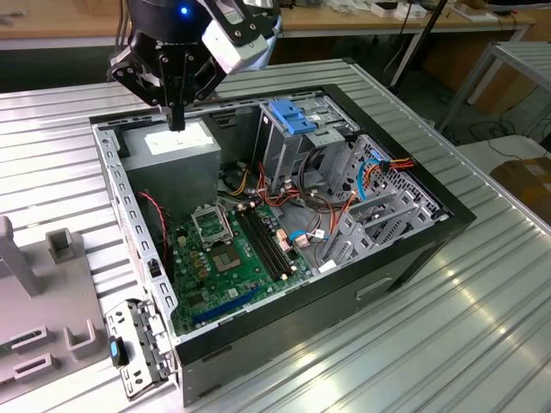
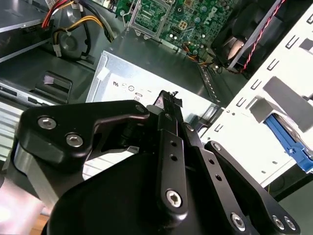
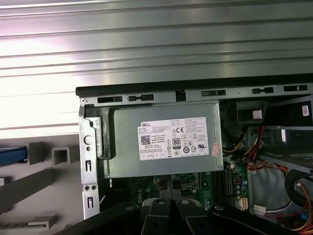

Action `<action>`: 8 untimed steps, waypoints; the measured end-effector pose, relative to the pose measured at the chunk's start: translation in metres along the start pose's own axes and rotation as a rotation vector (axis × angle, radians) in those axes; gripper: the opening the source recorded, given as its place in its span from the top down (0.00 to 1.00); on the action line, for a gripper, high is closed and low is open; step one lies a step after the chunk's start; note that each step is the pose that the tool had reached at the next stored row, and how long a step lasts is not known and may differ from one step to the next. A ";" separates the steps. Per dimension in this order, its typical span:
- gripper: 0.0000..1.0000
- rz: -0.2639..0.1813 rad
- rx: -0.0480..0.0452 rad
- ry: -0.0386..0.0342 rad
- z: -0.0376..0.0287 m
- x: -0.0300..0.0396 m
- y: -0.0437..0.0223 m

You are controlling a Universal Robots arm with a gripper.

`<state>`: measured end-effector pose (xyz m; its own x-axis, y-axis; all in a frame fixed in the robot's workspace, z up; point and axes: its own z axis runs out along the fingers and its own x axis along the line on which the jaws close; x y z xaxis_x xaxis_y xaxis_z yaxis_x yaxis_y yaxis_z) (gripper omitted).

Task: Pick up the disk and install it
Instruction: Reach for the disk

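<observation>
One grey fixture (image 1: 52,297) is seen nearest, at the exterior view's left and outside the open computer case (image 1: 284,331). At that fixture's edge, a strip of blue plastic rail is met in the first wrist view. In the second wrist view, a blue rail with a grey body above it is found beyond the case's perforated rear wall (image 2: 279,68). This is probably the disk (image 2: 288,142), though too little of it is shown for its long axis to be read. It is touched by nothing of the arm.

Farther in, the rear wall is set between the disk and the inside of the case, where the motherboard (image 1: 232,258) is laid flat.

Farther still, at the far left corner of the case, the gripper (image 1: 176,120) is hung over the labelled power supply (image 1: 185,163). Its fingers are pressed together and nothing is gripped. The disk is therefore judged to lie to the left of the gripper and nearer than it, across the rear wall and well apart. To the right of the gripper, the drive cage (image 1: 288,155) is stood with its blue bracket (image 1: 297,116) on top. The pick-up is judged not yet begun.
</observation>
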<state>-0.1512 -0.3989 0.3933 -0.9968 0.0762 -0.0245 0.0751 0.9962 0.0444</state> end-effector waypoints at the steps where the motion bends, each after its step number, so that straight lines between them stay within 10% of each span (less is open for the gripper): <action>1: 0.89 0.000 -0.0001 0.0000 0.0000 0.0013 -0.0001; 8: 0.89 0.000 -0.0001 0.0000 -0.0003 0.0114 -0.0009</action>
<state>-0.1627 -0.3989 0.3933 -0.9968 0.0762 -0.0245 0.0751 0.9962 0.0445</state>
